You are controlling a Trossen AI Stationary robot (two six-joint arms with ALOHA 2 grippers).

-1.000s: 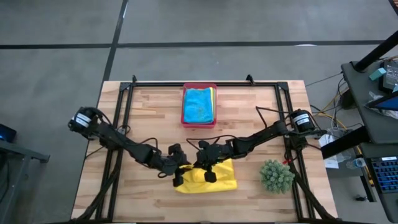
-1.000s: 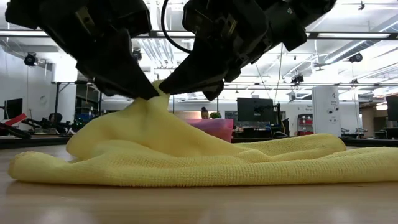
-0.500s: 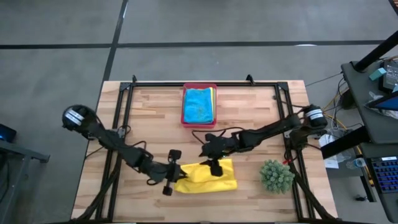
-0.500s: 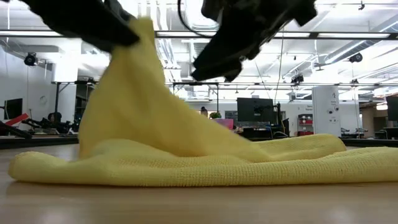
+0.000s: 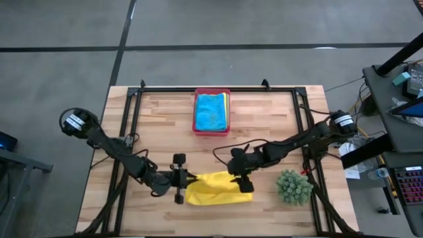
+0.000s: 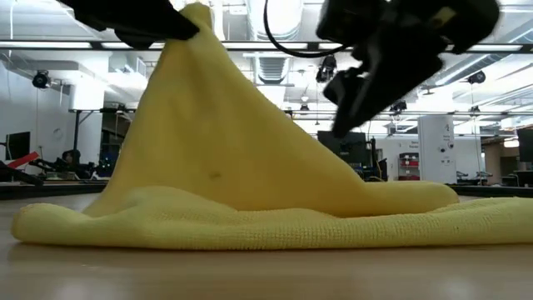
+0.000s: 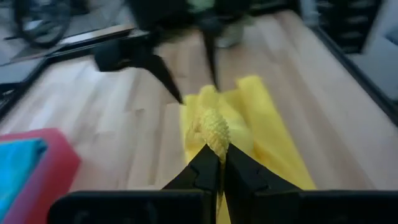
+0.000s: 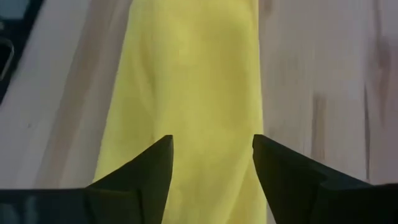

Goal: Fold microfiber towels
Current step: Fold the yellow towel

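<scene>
A yellow microfiber towel (image 5: 218,188) lies crumpled near the table's front edge, its left part drawn up into a peak (image 6: 196,21). My left gripper (image 7: 216,152) is at the towel's left end (image 5: 187,180) and is shut on that peak. My right gripper (image 8: 211,155) hangs open over the towel's right part (image 5: 243,184) and touches nothing; in the low view it shows dark above the cloth (image 6: 366,92). A turquoise towel (image 5: 211,111) lies on top in the pink tray (image 5: 211,132), with a yellow edge (image 5: 227,106) showing beside it. My left gripper pinches a bunched tuft of the yellow towel (image 7: 214,127) between its two shut fingers, at the towel's left end. The fingers come from the table's left, slanting slightly down. The held part is lifted clear, and the cloth slopes down from it like a tent onto the rest (image 6: 250,225), which lies on the table.
The pink tray stands at the far middle of the table. A spiky green plant (image 5: 294,186) stands right of the towel, close to my right arm. Black frame rails (image 5: 125,132) run along the table's sides. Bare wood (image 5: 165,125) lies between the tray and the towel.
My right gripper has let go of the towel, opened and drawn away toward the table's right edge. My left gripper has shut on the towel, then risen almost straight up. The towel's left part has been drawn up into a tall peak; its lower part has stayed on the table.
</scene>
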